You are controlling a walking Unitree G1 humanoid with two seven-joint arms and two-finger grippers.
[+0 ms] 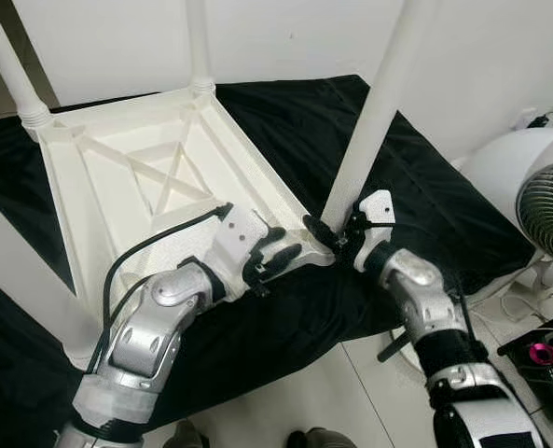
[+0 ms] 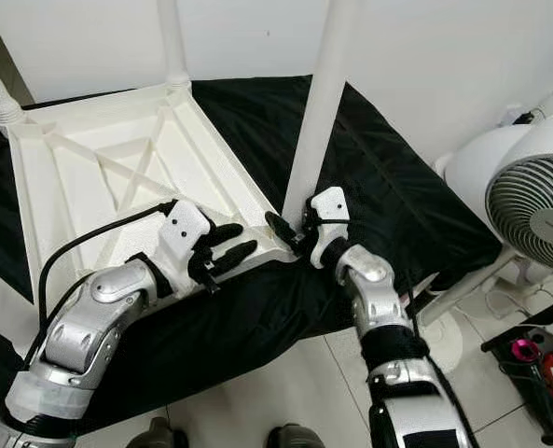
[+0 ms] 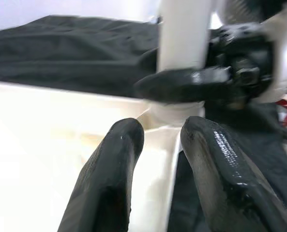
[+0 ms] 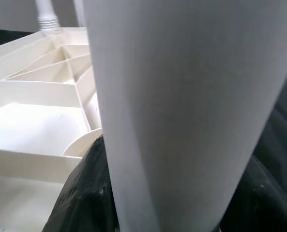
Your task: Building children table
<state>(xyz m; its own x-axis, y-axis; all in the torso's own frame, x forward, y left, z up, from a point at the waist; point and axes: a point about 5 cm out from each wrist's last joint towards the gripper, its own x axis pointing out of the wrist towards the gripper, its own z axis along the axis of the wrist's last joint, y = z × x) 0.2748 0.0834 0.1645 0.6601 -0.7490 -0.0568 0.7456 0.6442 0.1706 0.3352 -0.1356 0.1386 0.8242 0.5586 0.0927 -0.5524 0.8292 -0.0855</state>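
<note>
Upside down on a black-covered bed [image 1: 285,121] lies the white children's table top [image 1: 155,177], legs pointing up. Right hand [image 1: 337,233] is closed around the base of the near-corner leg [image 1: 374,112]. Left hand [image 1: 278,258] hovers at the tabletop's edge just beside it, fingers [image 3: 109,179] slightly parted, empty.

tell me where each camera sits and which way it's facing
Left eye view: on the head, looking forward and down at the upturned white table on a black sheet; both silver arms show.
Right eye view: the head's other eye, same scene, fan at right.
Left wrist view: along the left gripper, its fingers open at the table's corner.
Right wrist view: along the right gripper, close on the white leg it clasps.
Shared: the leg and the table's corner show in both wrist views.
</note>
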